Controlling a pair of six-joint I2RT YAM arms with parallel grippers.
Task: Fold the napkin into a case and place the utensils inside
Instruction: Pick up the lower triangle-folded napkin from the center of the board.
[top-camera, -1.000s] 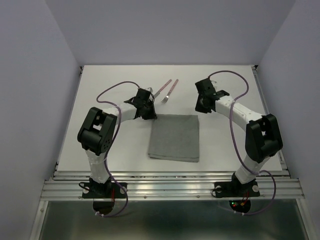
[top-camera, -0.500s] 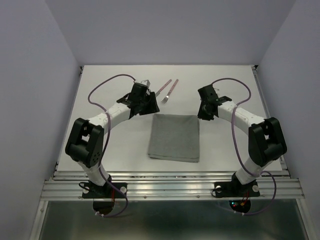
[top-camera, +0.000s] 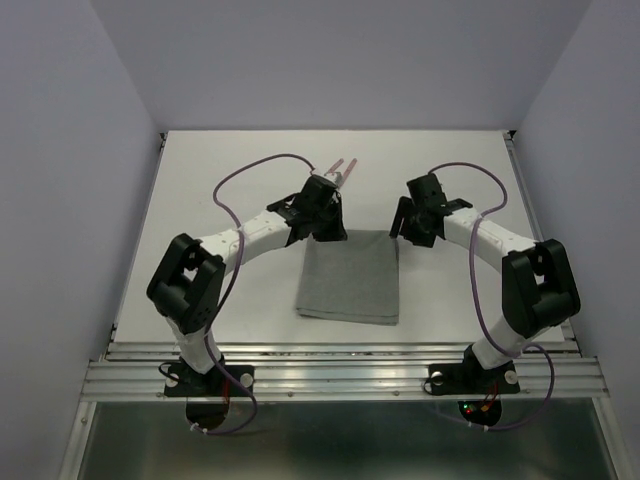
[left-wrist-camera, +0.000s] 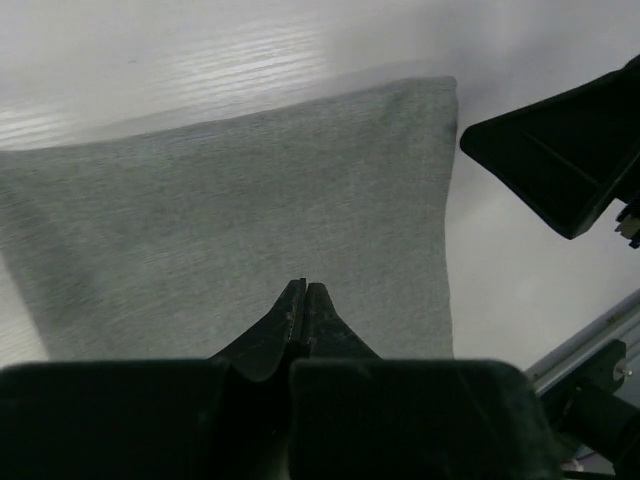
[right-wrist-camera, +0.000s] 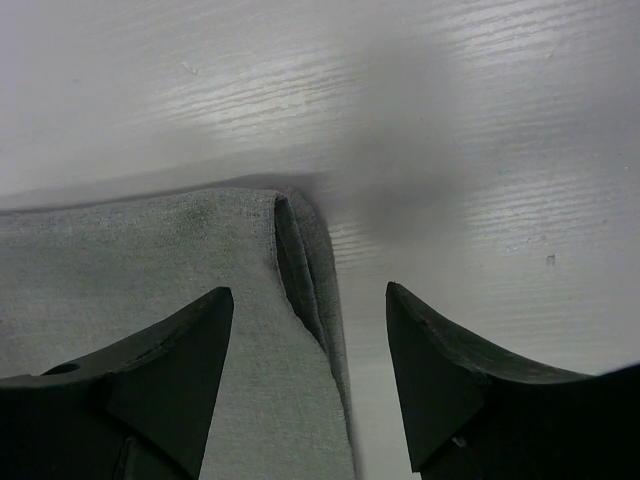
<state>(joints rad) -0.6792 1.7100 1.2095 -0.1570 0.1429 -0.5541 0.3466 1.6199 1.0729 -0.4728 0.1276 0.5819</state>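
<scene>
Grey napkin (top-camera: 348, 278), one in number, is laid folded into a flat rectangle at the middle of the white bench (top-camera: 255, 300). Two pinkish utensils (top-camera: 343, 167) are seen beyond it, mostly hidden behind the left arm. The left claw (left-wrist-camera: 303, 289) is pressed closed, nothing held, over the napkin's far part. The right claw (right-wrist-camera: 308, 292) is spread wide around the napkin's layered far right corner, gripping nothing.

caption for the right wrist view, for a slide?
Open right gripper framing a corner of the folded grey napkin, its layered edge showing, on the white table.
</scene>
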